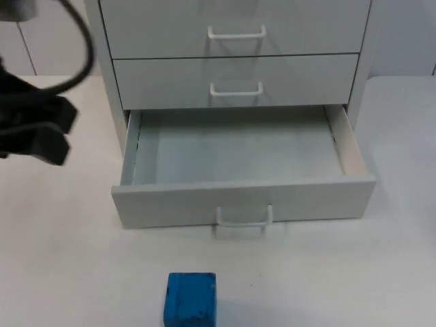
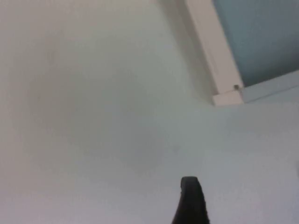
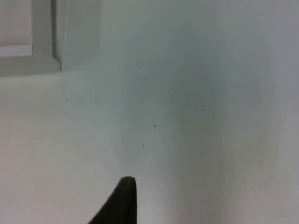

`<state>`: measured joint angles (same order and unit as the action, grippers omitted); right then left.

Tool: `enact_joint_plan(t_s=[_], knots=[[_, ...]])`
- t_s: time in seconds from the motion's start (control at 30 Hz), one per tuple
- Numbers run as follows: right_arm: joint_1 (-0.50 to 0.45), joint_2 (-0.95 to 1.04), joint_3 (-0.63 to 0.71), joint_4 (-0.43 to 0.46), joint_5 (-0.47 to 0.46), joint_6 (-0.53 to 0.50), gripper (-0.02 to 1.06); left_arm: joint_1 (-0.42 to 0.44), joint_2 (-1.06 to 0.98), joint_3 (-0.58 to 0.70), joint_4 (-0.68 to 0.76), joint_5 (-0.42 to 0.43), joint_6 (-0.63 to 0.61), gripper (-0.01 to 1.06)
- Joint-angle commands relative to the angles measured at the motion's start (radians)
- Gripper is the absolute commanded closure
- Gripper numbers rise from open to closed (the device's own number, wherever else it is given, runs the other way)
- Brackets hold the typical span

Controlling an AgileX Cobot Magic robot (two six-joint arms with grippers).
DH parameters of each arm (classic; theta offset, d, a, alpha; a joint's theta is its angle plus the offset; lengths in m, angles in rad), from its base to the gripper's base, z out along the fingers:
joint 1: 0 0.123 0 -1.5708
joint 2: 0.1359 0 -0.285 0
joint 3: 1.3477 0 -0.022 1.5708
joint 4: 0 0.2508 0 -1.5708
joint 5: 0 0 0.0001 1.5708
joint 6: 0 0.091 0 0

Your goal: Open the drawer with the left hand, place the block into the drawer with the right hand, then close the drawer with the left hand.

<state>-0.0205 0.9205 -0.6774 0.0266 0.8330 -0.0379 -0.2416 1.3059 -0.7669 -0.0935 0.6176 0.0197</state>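
Pincer first: our left pincer (image 1: pixel 58 133) hangs over the bare tabletop (image 1: pixel 61 259) to the left of the cabinet, apart from the open drawer, and we cannot tell whether it is open or closed, since the top view shows it as a dark shape and its wrist view shows one black fingertip (image 2: pixel 190 201) above white surface, with the drawer's front left corner (image 2: pixel 229 95) beyond. Our right pincer we know by a single black fingertip (image 3: pixel 122 201) over plain tabletop, with a white cabinet corner (image 3: pixel 46 60) farther off; its state we cannot tell either. Nearest to us in the top view, the blue block (image 1: pixel 191 298) sits on the tabletop, well in front of the drawer and a little left of its handle, touching nothing. Beyond it stands the bottom drawer (image 1: pixel 242 201), pulled out, its white handle (image 1: pixel 243 218) on the front panel facing the block and its pale inside floor (image 1: pixel 238 146) showing. Farther back is the white cabinet (image 1: pixel 235 75), where two more drawers sit closed above the open one, each with its own white handle, the middle handle (image 1: pixel 236 89) and the upper handle (image 1: pixel 236 33). To the right of the cabinet the tabletop runs on, white and plain.
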Motion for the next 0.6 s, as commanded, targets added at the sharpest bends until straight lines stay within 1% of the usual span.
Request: enact_joint_plan(t_s=[0.0, 0.2, 0.47, 0.57], knots=[[-0.005, 0.001, -0.009, 0.008, -0.001, 0.000, 0.01, 0.052, -0.041, 0.011, 0.004, 0.014, -0.010, 0.46], [-0.005, 0.001, -0.009, 0.010, -0.001, 0.000, 0.01, 0.125, -0.118, 0.013, 0.026, 0.061, -0.010, 0.46], [-0.005, 0.001, -0.009, 0.063, 0.000, -0.037, 0.01, 0.131, -0.220, 0.029, 0.044, 0.094, -0.010, 0.46], [-0.005, 0.001, -0.009, 0.125, 0.008, -0.093, 0.01, 0.131, -0.294, 0.078, 0.044, 0.077, -0.010, 0.46]])
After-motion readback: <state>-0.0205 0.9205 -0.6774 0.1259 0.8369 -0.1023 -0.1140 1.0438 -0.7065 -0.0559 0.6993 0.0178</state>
